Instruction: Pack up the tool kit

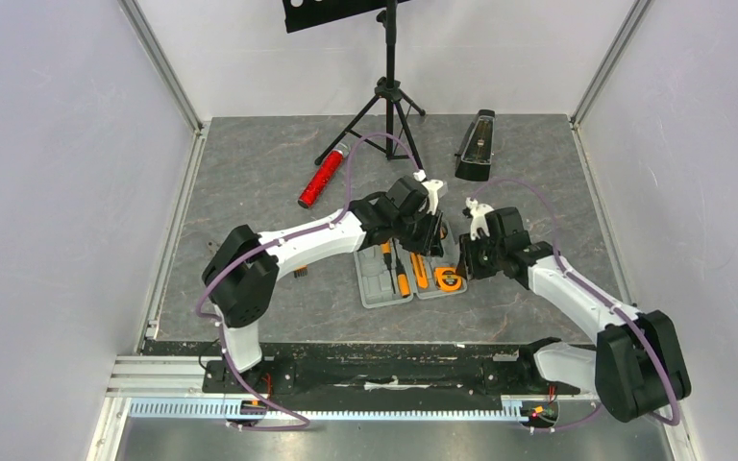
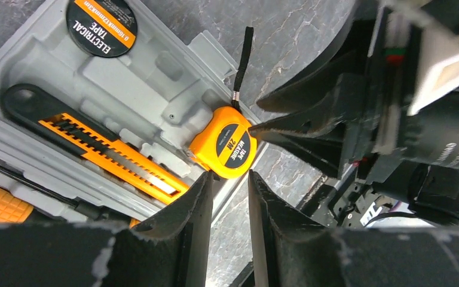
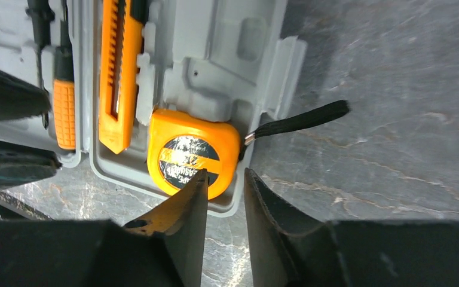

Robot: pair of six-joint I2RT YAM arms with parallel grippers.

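A dark grey, stone-patterned surface (image 1: 250, 173) is seen enclosed by pale walls with metal framing. At its far side a black tripod stand (image 1: 389, 96), a red glittery cylinder (image 1: 322, 178) and a black wedge-shaped metronome (image 1: 476, 144) are found. The flat grey plastic case (image 1: 375, 296) is laid open near the middle of the surface, between the two arms, its moulded recesses facing up. In its right half an orange-and-black knife (image 2: 107, 149) is held lengthwise in a recess, and a round black roll labelled as electrical tape (image 2: 101, 21) is set at one end. In the left half a screwdriver (image 3: 64, 113) with a ribbed orange handle is lodged. The orange tape measure (image 3: 192, 152), rounded and with a black label on its face, is placed at the near right corner of the case, against the rim; whether it is fully seated cannot be told. Its black strap (image 3: 302, 122) is trailed out over the rim onto the surface. The left tool (image 2: 229, 176) is held just above the tape measure with its fingers narrowly parted and nothing between them. The right tool (image 3: 226, 172) is likewise slightly parted and empty, with its fingertips held just clear of the tape measure.
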